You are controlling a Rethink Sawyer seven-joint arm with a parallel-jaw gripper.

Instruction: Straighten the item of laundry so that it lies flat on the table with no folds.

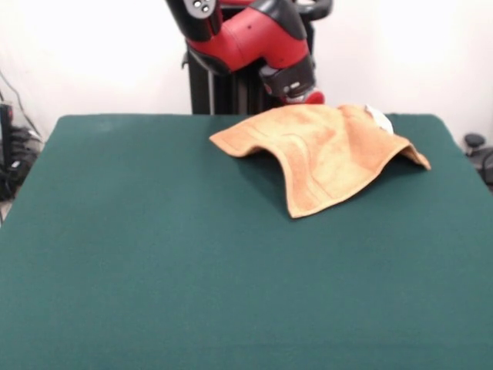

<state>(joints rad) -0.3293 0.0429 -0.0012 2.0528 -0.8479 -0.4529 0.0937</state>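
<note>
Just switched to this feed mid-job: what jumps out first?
The orange-tan towel stands out, lying at the far right part of the green table, humped up in the middle rather than flat, with a small white tag at its far edge. Right behind it hangs the red and black arm; its gripper's fingertips are hidden behind the towel.

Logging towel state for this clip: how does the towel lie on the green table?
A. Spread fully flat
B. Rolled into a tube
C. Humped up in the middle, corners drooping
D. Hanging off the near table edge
C: the towel arches above the table, casting shadow beneath its raised middle.
</note>
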